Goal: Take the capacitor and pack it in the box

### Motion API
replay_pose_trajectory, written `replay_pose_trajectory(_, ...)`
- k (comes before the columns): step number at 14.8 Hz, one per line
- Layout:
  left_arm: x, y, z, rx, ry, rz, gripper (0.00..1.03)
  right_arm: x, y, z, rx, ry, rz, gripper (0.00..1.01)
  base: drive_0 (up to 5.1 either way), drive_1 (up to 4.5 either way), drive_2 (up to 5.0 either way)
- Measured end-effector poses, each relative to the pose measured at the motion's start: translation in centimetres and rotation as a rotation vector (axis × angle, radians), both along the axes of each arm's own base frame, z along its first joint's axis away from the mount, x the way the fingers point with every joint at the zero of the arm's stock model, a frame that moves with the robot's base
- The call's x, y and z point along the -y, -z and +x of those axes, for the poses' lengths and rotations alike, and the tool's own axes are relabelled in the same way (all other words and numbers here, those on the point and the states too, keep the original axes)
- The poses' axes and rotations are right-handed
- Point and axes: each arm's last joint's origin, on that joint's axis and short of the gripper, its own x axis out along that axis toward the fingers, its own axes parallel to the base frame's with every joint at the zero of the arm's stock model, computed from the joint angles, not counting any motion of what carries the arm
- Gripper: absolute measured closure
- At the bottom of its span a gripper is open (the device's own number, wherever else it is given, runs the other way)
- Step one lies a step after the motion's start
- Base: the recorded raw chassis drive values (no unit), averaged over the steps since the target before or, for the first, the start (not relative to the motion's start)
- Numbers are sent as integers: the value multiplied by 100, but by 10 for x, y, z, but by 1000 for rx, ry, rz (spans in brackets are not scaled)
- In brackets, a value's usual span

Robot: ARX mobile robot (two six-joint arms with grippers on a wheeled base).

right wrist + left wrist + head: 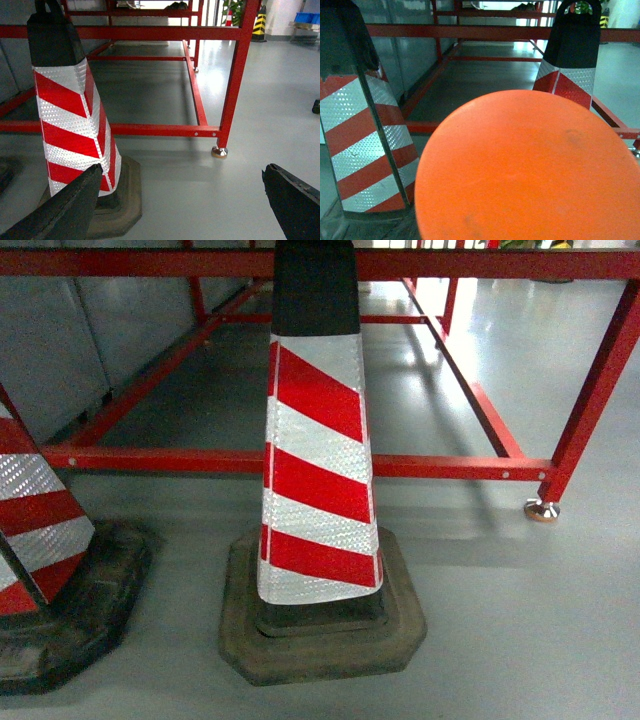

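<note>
Facing striped cone (318, 470) | orange disc (530, 170), perhaps a lid | right hand (182, 200) spread

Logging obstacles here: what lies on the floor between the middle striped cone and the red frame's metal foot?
Nothing: bare grey floor separates the striped cone from the metal foot, shown in the head and right wrist views.

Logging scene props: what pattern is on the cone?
Red and white diagonal stripes, cone; clearest in head view.
</note>
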Motion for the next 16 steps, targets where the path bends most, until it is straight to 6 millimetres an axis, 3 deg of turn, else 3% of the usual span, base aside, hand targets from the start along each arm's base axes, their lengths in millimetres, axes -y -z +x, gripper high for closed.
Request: replay_pose_trajectory(16, 0, 0, 0, 0, 0, 0, 59, 0, 0, 0, -1, 0, 0, 3, -4, 390, -398)
